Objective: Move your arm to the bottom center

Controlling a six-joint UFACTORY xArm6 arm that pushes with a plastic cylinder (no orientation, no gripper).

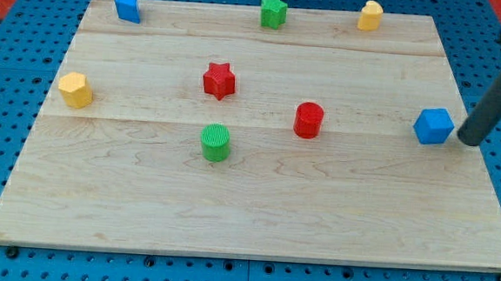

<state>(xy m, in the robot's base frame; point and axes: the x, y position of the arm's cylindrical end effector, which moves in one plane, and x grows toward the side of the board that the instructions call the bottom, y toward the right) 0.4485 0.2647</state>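
My tip [469, 141] is the lower end of a dark rod coming in from the view's upper right. It rests at the board's right edge, just right of a blue cube [433, 126], very close to it; contact cannot be told. A red cylinder [308, 120] and a green cylinder [216, 142] stand near the middle, with a red star [219, 80] above them.
The wooden board [246, 219] lies on a blue pegboard. A yellow hexagonal block [75, 89] sits at the left edge. Along the top edge are a blue block [128, 7], a green star [274, 11] and a yellow block [370, 15].
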